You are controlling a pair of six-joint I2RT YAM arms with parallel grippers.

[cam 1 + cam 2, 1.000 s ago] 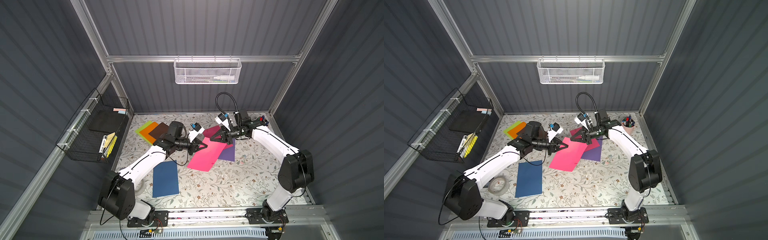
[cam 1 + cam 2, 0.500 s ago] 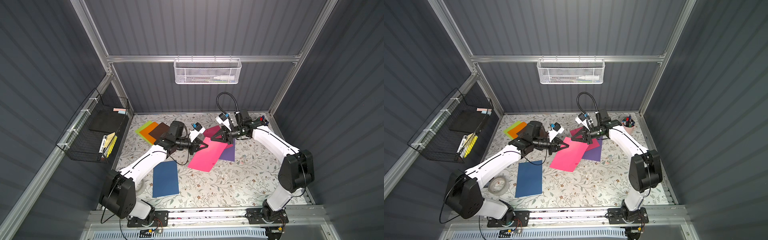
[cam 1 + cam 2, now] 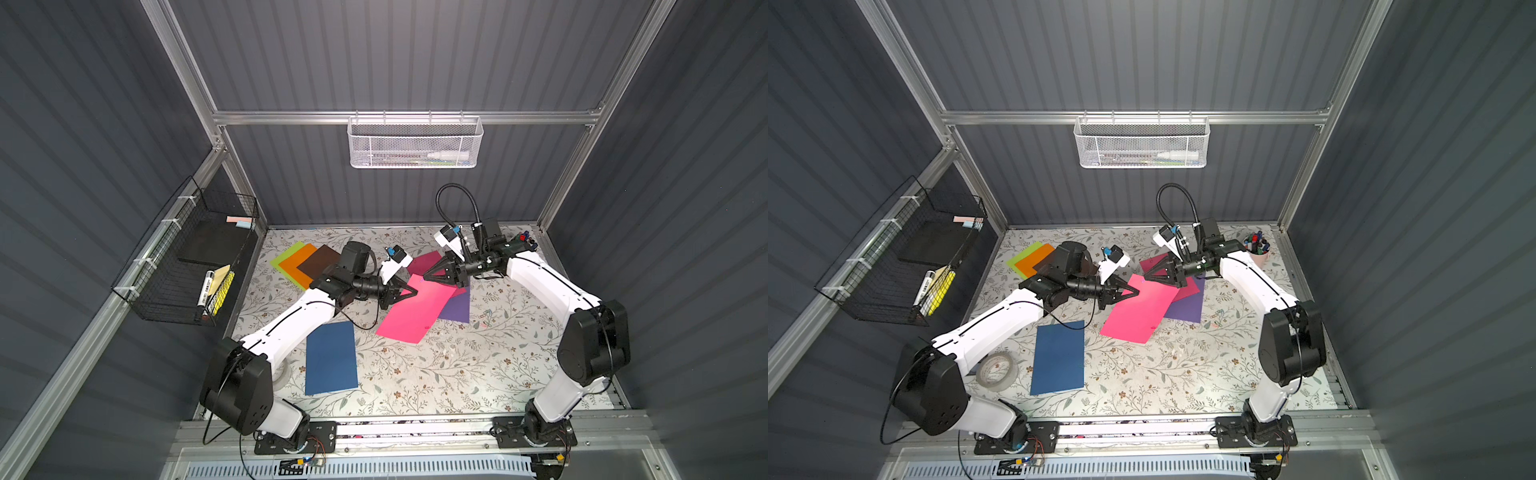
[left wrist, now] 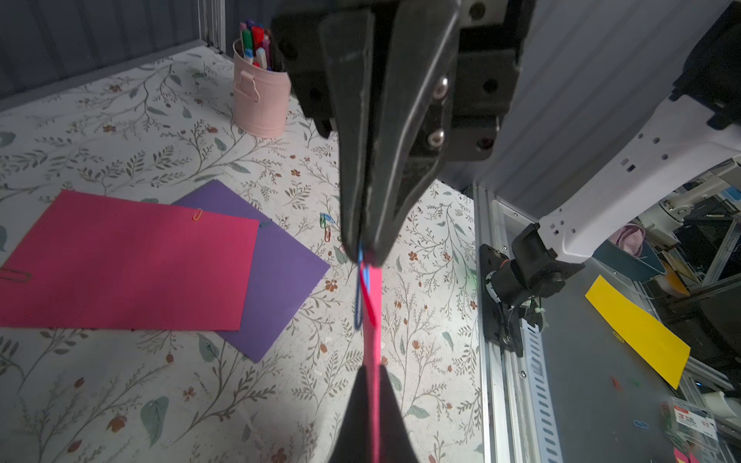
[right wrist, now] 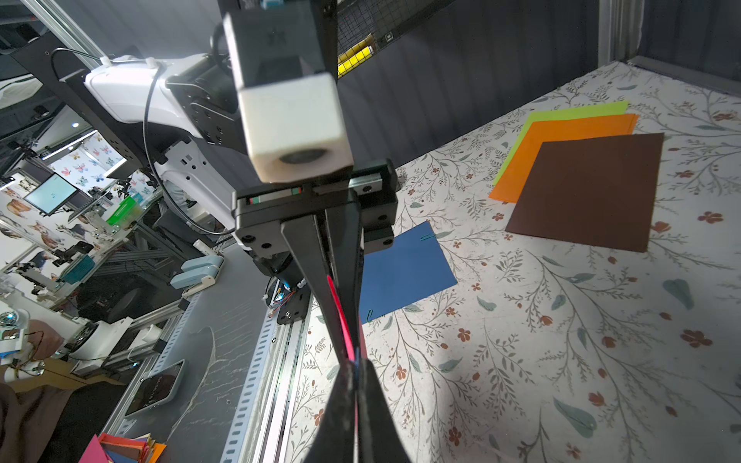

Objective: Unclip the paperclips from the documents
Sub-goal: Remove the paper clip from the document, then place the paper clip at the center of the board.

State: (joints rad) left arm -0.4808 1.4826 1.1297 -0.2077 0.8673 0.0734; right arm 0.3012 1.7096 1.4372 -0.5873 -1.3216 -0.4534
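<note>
Both arms reach inward over the middle of the table, forearms near level, and meet tip to tip. The left end effector (image 3: 409,292) is closed narrow on 1 edge of a bright pink sheet (image 3: 415,311), which is lifted at that end and slopes down to the table on its near side. The right end effector (image 3: 428,274) faces it, pinched tight on a blue paperclip (image 4: 358,296) at the same edge. Whether the clip still grips the paper cannot be told.

The table (image 3: 436,374) has a floral cover inside a grey panelled enclosure. A black wire basket (image 3: 187,266) hangs on the left wall and a white mesh basket (image 3: 415,143) on the far wall.

A magenta sheet (image 4: 120,260) overlaps a purple sheet (image 4: 280,272) under the right arm, and the magenta one carries an orange paperclip (image 4: 197,215). A few loose paperclips (image 4: 325,224) lie just right of them. A navy sheet (image 3: 331,357) lies near left. Brown (image 3: 320,262), orange (image 3: 299,266) and lime (image 3: 286,257) sheets fan out far left, partly behind the left arm. A pink marker bucket (image 3: 1257,251) stands far right, and a tape roll (image 3: 996,371) lies by the left arm's base.
</note>
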